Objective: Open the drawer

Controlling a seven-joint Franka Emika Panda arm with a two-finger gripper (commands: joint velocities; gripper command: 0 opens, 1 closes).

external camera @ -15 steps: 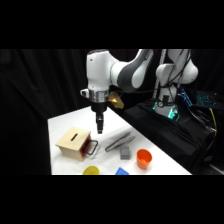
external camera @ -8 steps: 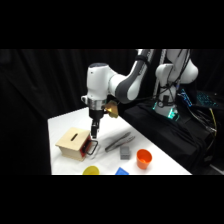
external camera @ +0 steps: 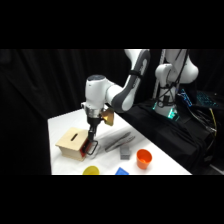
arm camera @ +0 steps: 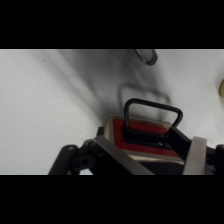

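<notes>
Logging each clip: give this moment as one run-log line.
phase: reaching for handle | gripper: low at drawer front | handle: not gripped | drawer: looks closed | nearby: tongs, orange cup

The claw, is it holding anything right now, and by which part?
Nothing is visibly held: the claw is down at the drawer, and its black loop handle stands free.

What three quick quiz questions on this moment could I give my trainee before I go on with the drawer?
1. True or false: the drawer has a red front and a black loop handle.
2. The gripper is: A) over the orange cup, B) down at the drawer's front, C) beside the tongs.
3. Fill in: the wooden box has a ___ in its top.

Key: 1 true; 2 B; 3 slot.
</notes>
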